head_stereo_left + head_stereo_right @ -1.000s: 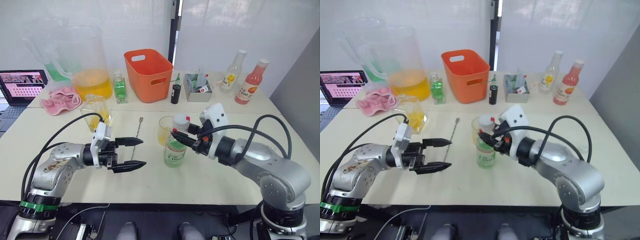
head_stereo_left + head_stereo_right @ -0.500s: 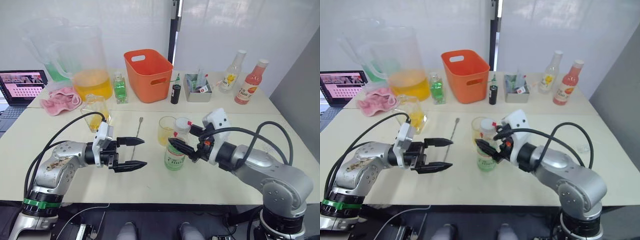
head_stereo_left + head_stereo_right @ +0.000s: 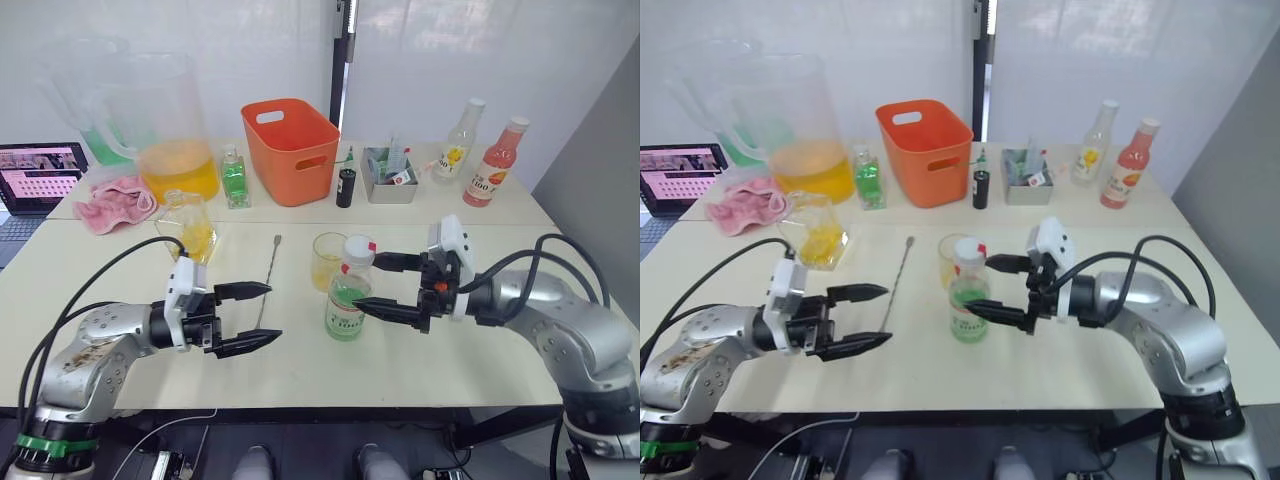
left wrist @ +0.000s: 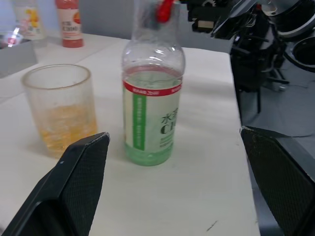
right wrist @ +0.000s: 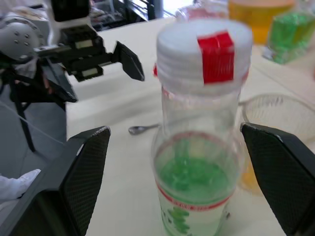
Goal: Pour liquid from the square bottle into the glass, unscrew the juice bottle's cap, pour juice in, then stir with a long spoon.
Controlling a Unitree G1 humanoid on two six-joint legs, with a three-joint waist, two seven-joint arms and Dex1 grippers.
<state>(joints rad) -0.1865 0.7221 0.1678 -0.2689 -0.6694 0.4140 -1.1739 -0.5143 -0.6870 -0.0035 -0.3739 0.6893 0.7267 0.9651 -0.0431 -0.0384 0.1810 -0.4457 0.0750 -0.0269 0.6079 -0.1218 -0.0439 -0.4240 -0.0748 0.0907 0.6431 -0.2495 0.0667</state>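
Note:
The juice bottle (image 3: pixel 346 300), green-and-white label and white cap (image 3: pixel 359 248) with a red mark, stands upright mid-table. Just behind it on its left is the glass (image 3: pixel 327 262) with a little yellow-orange liquid. My right gripper (image 3: pixel 368 284) is open just right of the bottle, fingers pointing at it without touching. Left of the bottle, my left gripper (image 3: pixel 273 314) hovers open and holds nothing. The long spoon (image 3: pixel 268 280) lies flat on the table beyond the left fingers. The square bottle (image 3: pixel 190 226) stands at the left. The wrist views show the bottle (image 4: pixel 152 113) and its cap (image 5: pixel 203 49) close up.
Along the back stand a huge pitcher (image 3: pixel 170 125), a small green bottle (image 3: pixel 234 178), an orange basket (image 3: pixel 291 150), a small dark bottle (image 3: pixel 345 186), a grey tray (image 3: pixel 390 178), a yellow-labelled bottle (image 3: pixel 458 146) and a pink-red bottle (image 3: pixel 494 166). A pink cloth (image 3: pixel 113 198) and a laptop (image 3: pixel 38 174) are far left.
My right gripper has opened off the juice bottle's top and drawn back to the right. The bottle stays standing. The left gripper has shifted slightly, still open.

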